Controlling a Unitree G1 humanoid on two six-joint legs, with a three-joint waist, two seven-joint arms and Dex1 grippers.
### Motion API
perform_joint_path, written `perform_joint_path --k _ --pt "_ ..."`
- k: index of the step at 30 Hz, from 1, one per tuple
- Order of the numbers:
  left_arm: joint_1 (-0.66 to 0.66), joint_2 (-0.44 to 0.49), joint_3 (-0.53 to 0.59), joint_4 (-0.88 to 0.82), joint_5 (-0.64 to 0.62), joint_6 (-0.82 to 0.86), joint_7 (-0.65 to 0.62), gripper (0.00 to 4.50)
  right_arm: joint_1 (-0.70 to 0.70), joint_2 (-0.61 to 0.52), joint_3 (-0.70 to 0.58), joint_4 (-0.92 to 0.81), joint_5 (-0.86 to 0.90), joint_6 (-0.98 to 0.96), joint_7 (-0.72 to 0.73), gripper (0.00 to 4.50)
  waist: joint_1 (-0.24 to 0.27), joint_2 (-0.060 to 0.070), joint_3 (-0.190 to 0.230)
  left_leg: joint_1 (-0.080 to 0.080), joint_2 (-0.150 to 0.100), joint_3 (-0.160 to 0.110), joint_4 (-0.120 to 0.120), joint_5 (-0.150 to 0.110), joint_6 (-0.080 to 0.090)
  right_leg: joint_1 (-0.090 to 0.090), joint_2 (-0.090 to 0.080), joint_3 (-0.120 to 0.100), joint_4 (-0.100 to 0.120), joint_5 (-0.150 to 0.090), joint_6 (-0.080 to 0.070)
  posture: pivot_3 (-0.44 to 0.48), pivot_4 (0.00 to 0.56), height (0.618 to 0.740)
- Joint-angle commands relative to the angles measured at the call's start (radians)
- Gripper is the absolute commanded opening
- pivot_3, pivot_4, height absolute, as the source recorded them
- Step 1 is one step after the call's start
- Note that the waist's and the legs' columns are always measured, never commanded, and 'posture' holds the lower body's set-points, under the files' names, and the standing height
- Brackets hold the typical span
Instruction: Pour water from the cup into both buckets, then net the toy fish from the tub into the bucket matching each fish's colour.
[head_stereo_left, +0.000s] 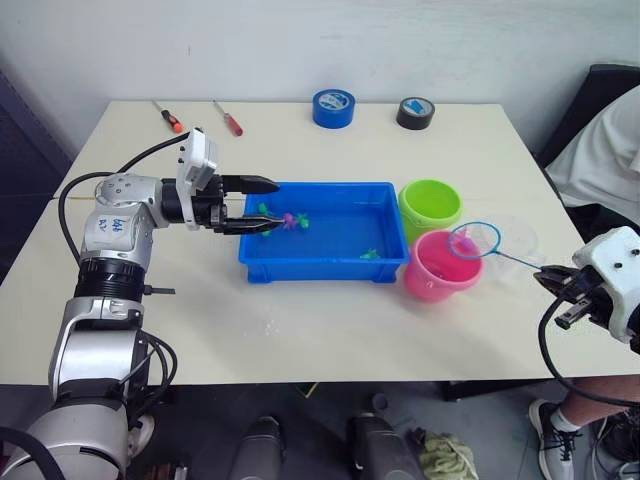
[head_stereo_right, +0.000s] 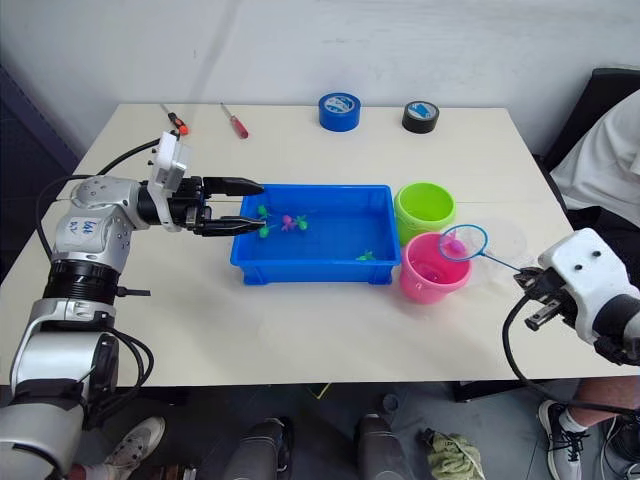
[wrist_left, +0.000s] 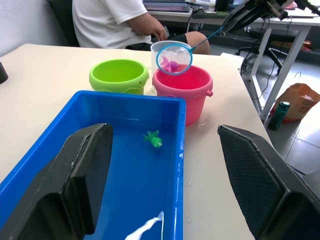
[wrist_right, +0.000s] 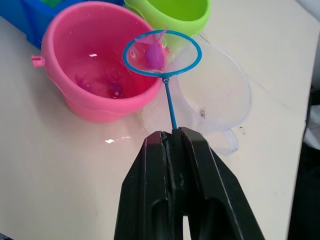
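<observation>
The right arm reaches in from the table's (head_stereo_left: 330, 330) right front edge, and its hand (wrist_right: 172, 137) is clamped shut on the thin handle of the net (wrist_right: 162, 52). The net runs straight away from the fingers, its long axis pointing toward the buckets, with the light blue hoop at the far end. The hoop hangs over the far rim of the pink bucket (wrist_right: 95, 85), near where it meets the green bucket (wrist_right: 170, 12), and carries one pink fish (wrist_right: 154, 55). A few more pink fish lie in the water at the bottom of the pink bucket. The clear cup (wrist_right: 220, 100) stands just beside the pink bucket, on the robot's right side, partly under the hoop.

The left arm is bent at the elbow and stretched sideways over the left end of the blue tub (head_stereo_left: 330, 262). Its hand (head_stereo_left: 262, 206) has its fingers spread apart, holding nothing, tips pointing along the tub toward the buckets. In the tub, green and pink fish (head_stereo_left: 290, 220) sit close to the fingertips, and one green fish (wrist_left: 154, 140) lies near the front right corner.
</observation>
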Motion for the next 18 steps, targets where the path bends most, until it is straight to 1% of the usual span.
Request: perform_joint_path --k 1,5,11,13,14,18 --pt "-0.001 0.014 0.008 -0.01 0.004 -0.007 -0.008 3.69 0.072 -0.004 0.026 -0.026 -0.147 -0.22 -0.031 0.0 0.001 0.0 0.0 0.0 0.0 0.001 0.0 0.0 0.0 0.001 0.0 0.0 -0.001 0.0 0.0 0.0 0.15 0.734" --pt "0.002 0.014 0.012 -0.007 0.007 -0.01 -0.006 3.69 0.151 -0.003 0.051 0.009 -0.288 -0.417 -0.059 0.0 0.001 0.0 0.0 0.0 0.0 0.003 0.0 0.0 0.0 0.001 0.0 0.0 -0.001 0.0 0.0 0.0 0.15 0.734" --pt "0.008 0.015 0.015 -0.004 0.009 -0.015 -0.004 3.69 0.185 0.003 0.073 0.096 -0.497 -0.646 -0.159 0.0 0.001 0.0 0.0 0.0 0.0 0.006 0.001 0.0 0.0 0.001 0.0 0.0 -0.001 0.001 0.001 0.0 0.15 0.734" --pt "0.012 0.014 0.017 -0.004 0.009 -0.016 -0.001 3.69 0.211 0.006 0.079 0.144 -0.604 -0.782 -0.245 0.0 0.002 0.0 0.0 0.0 0.0 0.006 0.001 0.0 0.0 0.001 0.0 0.0 -0.001 0.001 0.001 0.0 0.15 0.734" --pt "0.014 0.014 0.017 -0.003 0.01 -0.018 0.0 3.69 0.221 0.009 0.085 0.163 -0.663 -0.82 -0.285 0.0 0.002 0.0 0.0 0.0 0.0 0.006 0.001 0.0 0.0 0.001 0.0 0.0 -0.001 0.001 0.001 0.0 0.15 0.734" --pt "0.017 0.013 0.019 -0.002 0.01 -0.021 0.002 3.69 0.222 0.027 0.113 0.191 -0.795 -0.933 -0.385 0.0 0.0 0.0 0.0 0.001 0.0 0.006 0.001 0.0 -0.001 0.001 0.0 0.0 -0.001 0.001 0.001 0.0 0.15 0.734"
